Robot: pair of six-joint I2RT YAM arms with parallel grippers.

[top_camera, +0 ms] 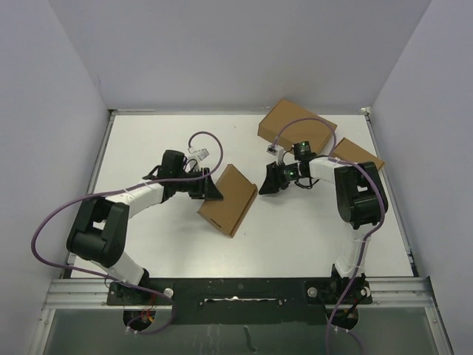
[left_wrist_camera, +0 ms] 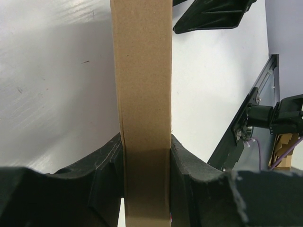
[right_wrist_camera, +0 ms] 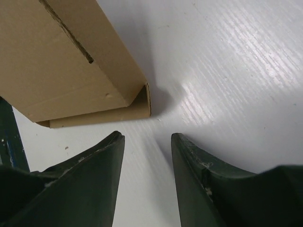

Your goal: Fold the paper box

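Note:
The paper box (top_camera: 229,200) is a shallow brown cardboard mailer in the middle of the table, its lid folded down. My left gripper (top_camera: 211,188) is shut on the box's left edge. In the left wrist view the box's narrow side (left_wrist_camera: 142,71) fills the gap between the two black pads (left_wrist_camera: 187,165). My right gripper (top_camera: 264,183) is just off the box's right corner and open. In the right wrist view the box corner (right_wrist_camera: 61,61) with a slot and a protruding flap lies just ahead of the right gripper (right_wrist_camera: 147,139), which has only bare table between its fingers.
A larger, thicker brown box (top_camera: 295,126) lies at the back, right of centre. A small narrow brown box (top_camera: 357,154) sits behind the right arm. White walls enclose the table on three sides, and a metal rail (top_camera: 236,288) with the arm bases runs along the near edge.

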